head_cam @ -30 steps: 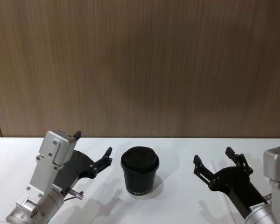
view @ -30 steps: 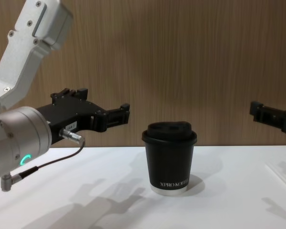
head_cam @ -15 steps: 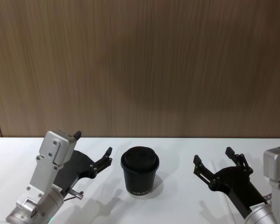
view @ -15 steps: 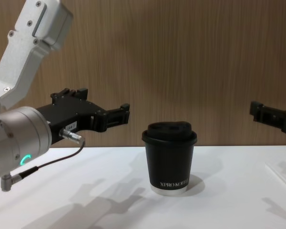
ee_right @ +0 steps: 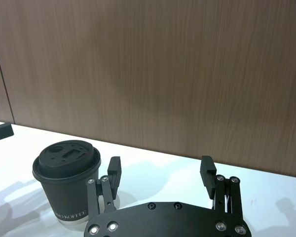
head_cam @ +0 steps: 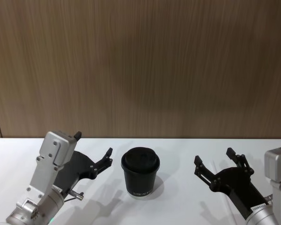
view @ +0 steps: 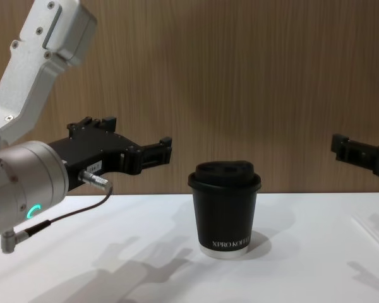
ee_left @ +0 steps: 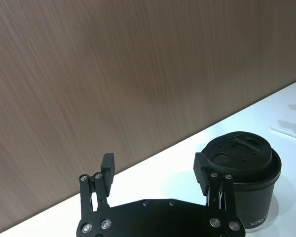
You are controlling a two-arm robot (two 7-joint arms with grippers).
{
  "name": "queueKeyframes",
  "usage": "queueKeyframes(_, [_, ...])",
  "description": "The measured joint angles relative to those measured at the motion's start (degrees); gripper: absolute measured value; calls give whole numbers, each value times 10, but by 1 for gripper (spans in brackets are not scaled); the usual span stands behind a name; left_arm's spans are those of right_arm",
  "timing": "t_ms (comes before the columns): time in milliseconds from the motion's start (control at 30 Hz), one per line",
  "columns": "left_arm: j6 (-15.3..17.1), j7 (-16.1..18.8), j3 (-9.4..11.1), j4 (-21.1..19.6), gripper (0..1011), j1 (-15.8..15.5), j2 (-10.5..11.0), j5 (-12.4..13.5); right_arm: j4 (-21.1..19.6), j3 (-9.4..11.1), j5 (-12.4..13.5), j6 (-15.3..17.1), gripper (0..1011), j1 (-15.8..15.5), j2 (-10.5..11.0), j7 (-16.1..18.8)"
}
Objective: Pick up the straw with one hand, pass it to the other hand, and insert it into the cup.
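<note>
A small black lidded paper cup [head_cam: 140,172] stands on the white bench [head_cam: 180,149]; the thin white straw [ee_left: 287,133] lies flat to its right. Both spread, the left tool [head_cam: 93,143] and right tool [head_cam: 214,156] flank the cup. Best to lower the right tool squarely across the straw's middle.

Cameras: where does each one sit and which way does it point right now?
Head: high, looking down at the cup between left gripper and right gripper.
Chest: low, looking across the table; left arm large at left.
Left wrist: behind the open left gripper, cup beyond.
Right wrist: behind the open right gripper, cup beyond.
Shared: all four see the cup.
</note>
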Motion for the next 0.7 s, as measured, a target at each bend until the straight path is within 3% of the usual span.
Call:
queueKeyframes(233, [0, 0, 0, 0, 1003, 0, 0, 0, 0, 3, 2, 10, 1001, 0, 0, 0])
queueKeyframes(700, [0, 0, 0, 0, 1003, 0, 0, 0, -13, 18, 5, 72, 1001, 1, 9, -1])
